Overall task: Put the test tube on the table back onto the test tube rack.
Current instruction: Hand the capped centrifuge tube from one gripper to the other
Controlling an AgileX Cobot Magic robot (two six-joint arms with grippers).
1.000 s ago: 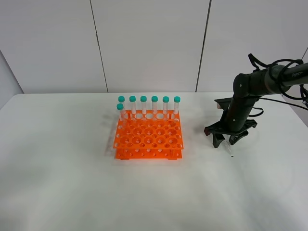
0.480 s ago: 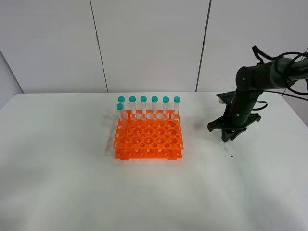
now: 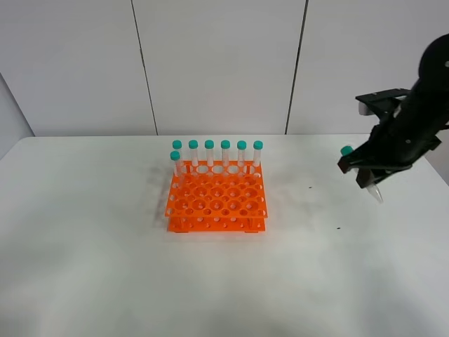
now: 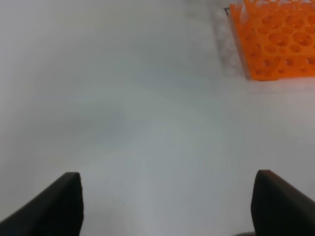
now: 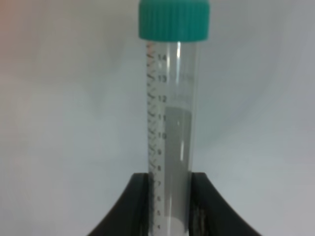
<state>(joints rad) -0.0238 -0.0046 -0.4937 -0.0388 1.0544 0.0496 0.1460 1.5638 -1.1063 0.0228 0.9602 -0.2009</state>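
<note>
From the high camera, the right gripper (image 3: pixel 365 175) is hanging in the air over the right side of the table (image 3: pixel 105 267), and it is gripping the test tube (image 3: pixel 361 174) around its middle, so the tube is off the tabletop altogether. The tube is lying on a slant: its teal cap is pointing up and toward the test tube rack (image 3: pixel 216 198), while its conical tip is pointing down and away from it. The rack is sitting well apart to the left of that gripper, near the middle of the table, with seven other tubes (image 3: pixel 217 154) standing upright along its far edge and many holes in front of them showing empty. To my eye the coming move is turning on that slant and that gap: the tube is needing to travel leftward and come upright, tip down, over a free hole. The right arm is clearly the nearer one, since the left arm is not showing in this view. In the left wrist view, the left gripper (image 4: pixel 167 211) is standing wide apart with nothing between its fingers (image 4: pixel 66 201), only a corner of the orange rack showing beyond it. In the right wrist view, the dark fingers (image 5: pixel 129 206) are pinching the tube's lower barrel, with the cap end projecting out past them.
</note>
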